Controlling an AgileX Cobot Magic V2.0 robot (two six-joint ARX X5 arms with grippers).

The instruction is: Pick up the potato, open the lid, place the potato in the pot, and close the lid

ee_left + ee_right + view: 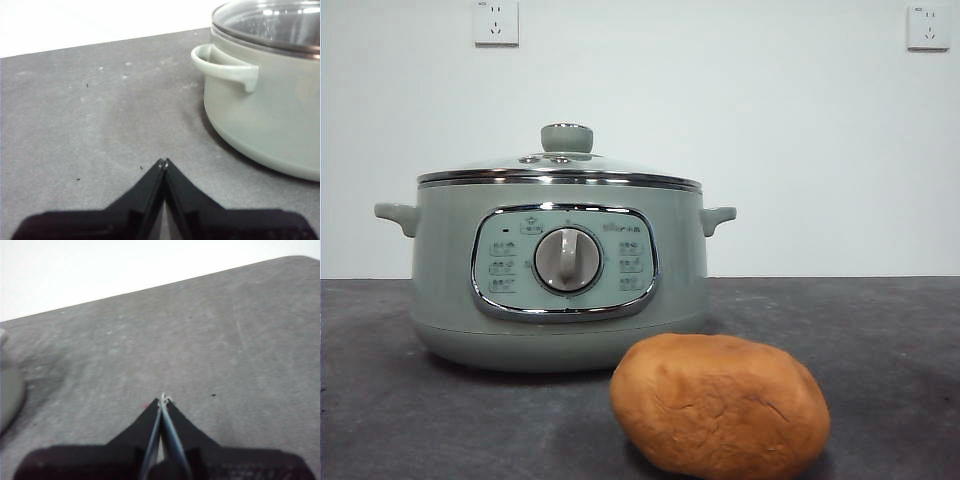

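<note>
The orange-brown potato (720,405) lies on the dark grey table in front of the pot, toward its right. The sage-green pot (560,280) stands upright with the glass lid (560,170) seated on its rim, knob up. Neither arm shows in the front view. My left gripper (163,162) hovers shut over bare table beside the pot (265,110) and its side handle (222,65); the lid (270,22) shows there too. My right gripper (163,399) is shut above bare table, with only a sliver of the pot (9,390) at the edge of its view. The potato is out of both wrist views.
A white wall with two power sockets (496,22) (928,26) stands behind the table. The table's far edge (150,287) runs well beyond the right gripper.
</note>
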